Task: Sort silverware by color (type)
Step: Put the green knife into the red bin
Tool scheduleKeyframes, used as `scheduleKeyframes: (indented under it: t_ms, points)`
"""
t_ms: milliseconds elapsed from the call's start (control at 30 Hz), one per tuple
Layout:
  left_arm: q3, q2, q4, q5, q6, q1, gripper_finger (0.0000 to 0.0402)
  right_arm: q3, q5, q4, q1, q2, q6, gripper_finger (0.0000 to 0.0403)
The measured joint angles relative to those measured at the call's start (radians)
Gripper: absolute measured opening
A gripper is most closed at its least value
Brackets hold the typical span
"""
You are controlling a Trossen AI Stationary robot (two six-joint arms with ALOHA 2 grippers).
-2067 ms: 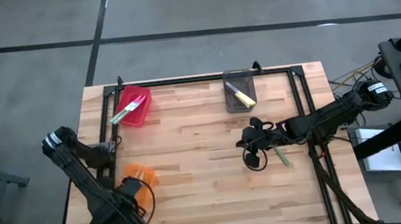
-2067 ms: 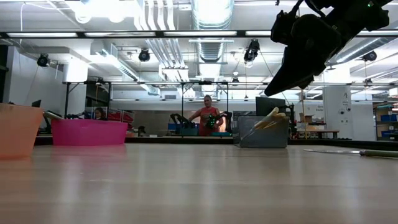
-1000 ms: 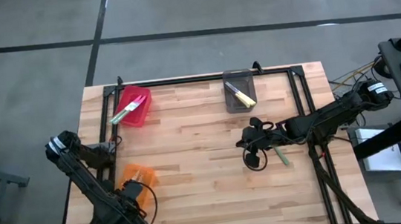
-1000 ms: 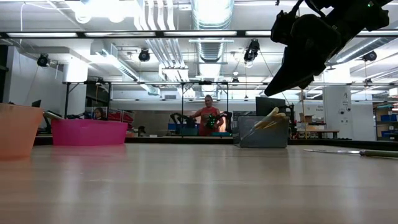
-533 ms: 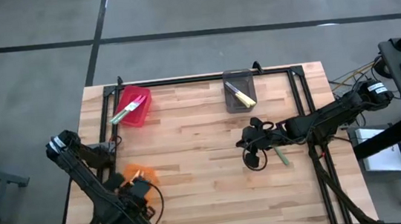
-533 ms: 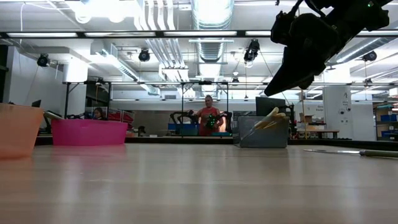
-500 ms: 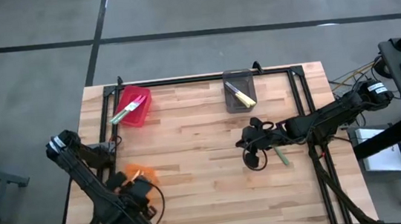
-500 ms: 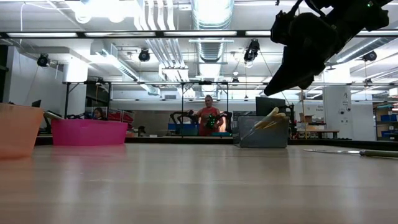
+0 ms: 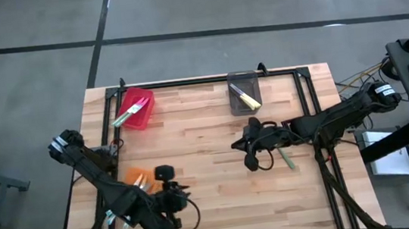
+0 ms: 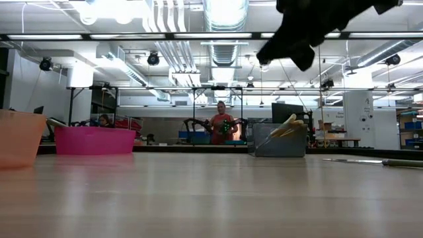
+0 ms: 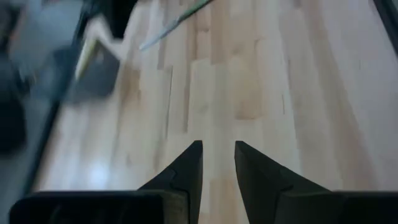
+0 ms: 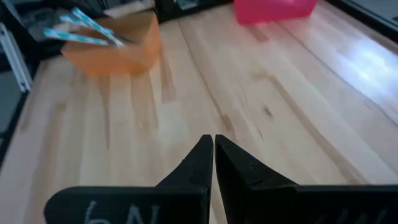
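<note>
Across the desk [image 9: 206, 129], knives sit sorted in three bins; one green-handled knife [image 9: 288, 159] remains loose. My left fingers [image 11: 217, 163] stand slightly apart, my right fingers [image 12: 213, 163] shut, both empty.

Both arms are showing as matte black, jointed links with rounded housings and thin black cables looping loosely beside them. The left end effector [image 11: 217, 163] is presenting two dark, wedge-shaped fingers tapering to blunt tips on a flat black bar. The right end effector [image 12: 213, 155] is wearing the same tapered black fingers, with a pale handwritten mark showing on its bar.
</note>
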Motion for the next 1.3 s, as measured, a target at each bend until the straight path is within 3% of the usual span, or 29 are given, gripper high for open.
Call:
scheduleKeyframes:
  t_ms: [133,367,467,667,833,933,1133,1300]
  points:
    - [-0.031,-0.002,0.041,-0.029,0.168,0.029,0.0074,0.037,0.0,-0.018,0.0,0.0,-0.001,0.0009]
    - [-0.164,-0.04,0.071,-0.043,0.22,0.103,0.0074,0.082,0.0,-0.064,0.0,0.0,0.007,0.0009]
    - [-0.27,-0.091,0.193,-0.041,0.256,0.121,0.0074,0.113,0.0,-0.133,0.0,0.0,0.044,0.0009]
    - [-0.525,-0.269,0.563,0.06,0.419,0.148,0.0074,0.151,0.0,-0.322,-0.002,0.0,0.176,0.0009]
    - [-0.709,-0.45,0.853,0.206,0.589,0.216,0.0074,0.156,-0.006,-0.509,-0.022,0.0,0.331,0.0009]
    - [-0.797,-0.558,0.992,0.25,0.666,0.278,0.0074,0.154,-0.066,-0.649,-0.039,0.0,0.434,0.0009]
    - [-0.885,-0.729,1.093,0.247,0.701,0.448,0.0074,0.143,-0.136,-0.894,-0.046,0.0,0.6,0.0009]
    - [-0.893,-0.79,1.091,0.236,0.658,0.571,0.0074,0.141,-0.173,-1.013,-0.046,0.0,0.656,0.0009]
